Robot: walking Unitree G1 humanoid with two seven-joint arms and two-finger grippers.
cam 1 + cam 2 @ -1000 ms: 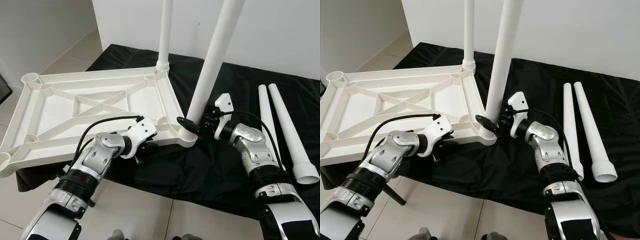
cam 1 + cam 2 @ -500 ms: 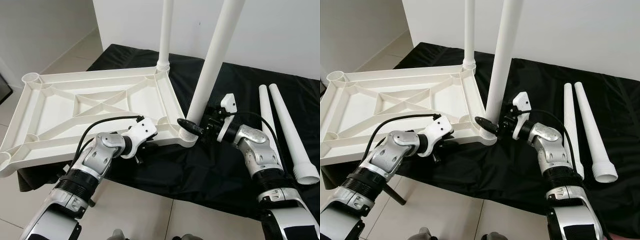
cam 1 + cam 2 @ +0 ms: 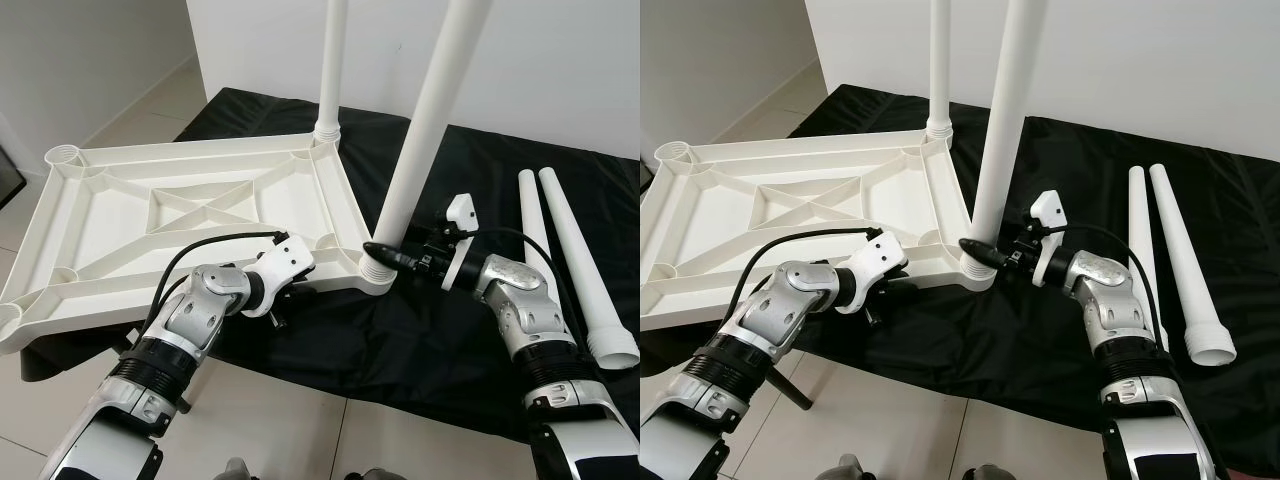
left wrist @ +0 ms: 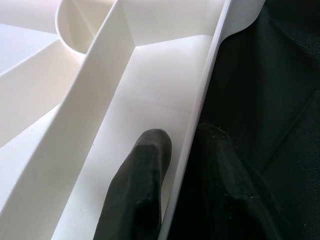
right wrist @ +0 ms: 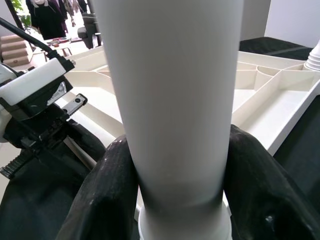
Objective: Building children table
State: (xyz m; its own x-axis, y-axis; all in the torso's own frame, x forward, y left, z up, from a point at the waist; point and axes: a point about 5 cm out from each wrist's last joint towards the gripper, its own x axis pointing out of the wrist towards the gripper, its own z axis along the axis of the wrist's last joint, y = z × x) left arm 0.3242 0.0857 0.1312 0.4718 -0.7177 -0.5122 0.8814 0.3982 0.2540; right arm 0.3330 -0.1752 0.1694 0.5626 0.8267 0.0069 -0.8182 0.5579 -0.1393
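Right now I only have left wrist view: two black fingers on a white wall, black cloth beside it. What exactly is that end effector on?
Observer: The left end effector pinches the near rim of the upturned white tabletop, one finger inside and one outside.
Operator: What's the right arm doing?
Observer: The right end effector is closed around the base of the near leg, just above its corner socket.
Operator: How many legs are fitted?
Observer: Two stand upright: that one and a far leg at the far corner. Two loose legs lie on the black cloth to the robot's right.
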